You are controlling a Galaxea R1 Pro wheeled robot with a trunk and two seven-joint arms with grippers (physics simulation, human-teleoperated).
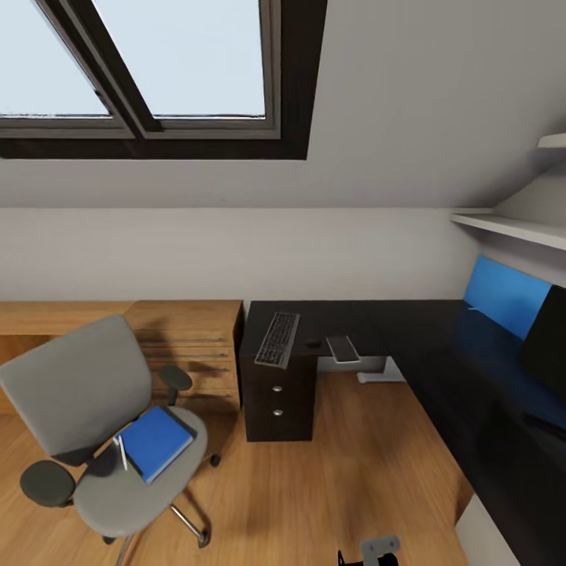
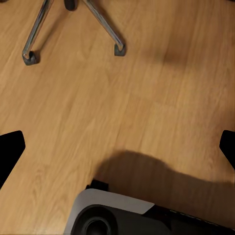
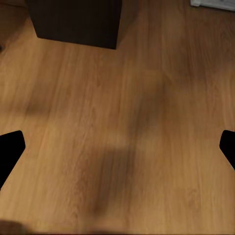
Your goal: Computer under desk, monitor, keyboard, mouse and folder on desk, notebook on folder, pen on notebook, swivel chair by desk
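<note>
Both grippers' fingers spread, empty. My worry: pen (image 1: 123,453) rolling off blue folder (image 1: 156,442), lower left, when lifted from swivel chair (image 1: 94,424).

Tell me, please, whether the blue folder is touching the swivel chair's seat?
Touching. The head view shows the folder lying flat on the swivel chair seat cushion, with no gap visible beneath it.

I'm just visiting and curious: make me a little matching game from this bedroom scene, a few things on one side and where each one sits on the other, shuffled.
Things:
1. folder
2. keyboard
3. monitor
4. swivel chair

Places:
A. far right, before the blue panel
B. on the wooden floor
C. desk end above the drawers
D. on the grey seat

Pairs: 1-D, 2-C, 3-A, 4-B
</note>
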